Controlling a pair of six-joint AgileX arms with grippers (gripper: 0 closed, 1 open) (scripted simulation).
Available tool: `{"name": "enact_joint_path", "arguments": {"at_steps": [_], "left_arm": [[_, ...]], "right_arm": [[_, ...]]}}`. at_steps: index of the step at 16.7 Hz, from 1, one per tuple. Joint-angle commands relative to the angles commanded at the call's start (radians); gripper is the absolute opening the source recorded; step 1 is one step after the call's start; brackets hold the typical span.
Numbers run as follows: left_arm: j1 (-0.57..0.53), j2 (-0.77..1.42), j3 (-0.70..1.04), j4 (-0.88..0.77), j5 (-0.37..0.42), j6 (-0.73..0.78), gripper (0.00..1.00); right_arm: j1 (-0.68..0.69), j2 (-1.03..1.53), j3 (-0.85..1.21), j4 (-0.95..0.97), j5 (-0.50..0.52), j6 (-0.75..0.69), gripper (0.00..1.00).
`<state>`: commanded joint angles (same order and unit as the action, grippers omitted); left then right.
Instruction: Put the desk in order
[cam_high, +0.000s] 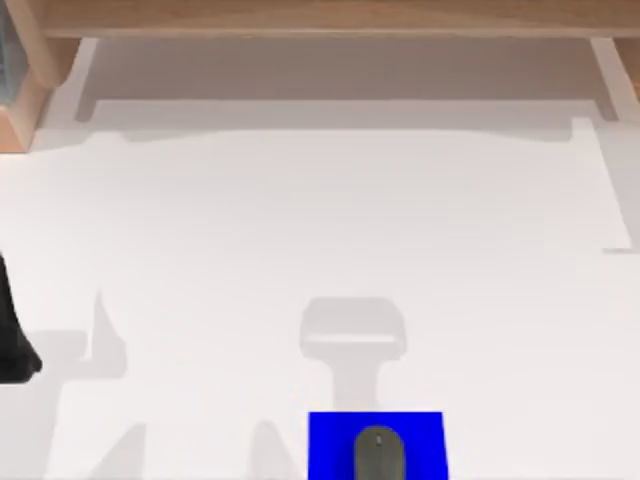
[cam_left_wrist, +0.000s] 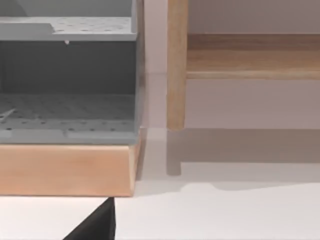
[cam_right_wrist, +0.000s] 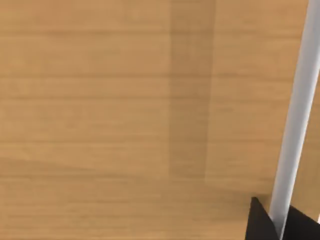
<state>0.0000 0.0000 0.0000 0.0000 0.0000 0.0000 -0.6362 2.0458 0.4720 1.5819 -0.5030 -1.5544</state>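
Along the top view's far edge, a wooden shelf (cam_high: 330, 15) borders the white counter (cam_high: 320, 220). Mouse (cam_high: 379, 455) rests on blue pad (cam_high: 335, 440), already tidy. Left arm (cam_high: 12, 330) waits at left edge; either tool's state: cannot tell.

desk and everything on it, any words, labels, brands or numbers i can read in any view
None: no readable text anywhere.
The desk is plain white, its wooden shelf unmarked.
The blue pad and grey mouse carry no lettering.
The grey perforated organizer on its wooden base has no label.
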Motion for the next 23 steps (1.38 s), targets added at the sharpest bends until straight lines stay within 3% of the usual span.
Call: {"name": "enact_joint_path", "arguments": {"at_steps": [18, 23], "left_arm": [[0.0, 0.0, 0.0, 0.0, 0.0, 0.0, 1.0], [0.0, 0.0, 0.0, 0.0, 0.0, 0.0, 1.0]], "right_arm": [[0.118, 0.096, 0.236, -0.164, 0.119, 0.003, 0.0], [0.161, 0.156, 0.421, -0.254, 0.166, -0.001, 0.0]]}}
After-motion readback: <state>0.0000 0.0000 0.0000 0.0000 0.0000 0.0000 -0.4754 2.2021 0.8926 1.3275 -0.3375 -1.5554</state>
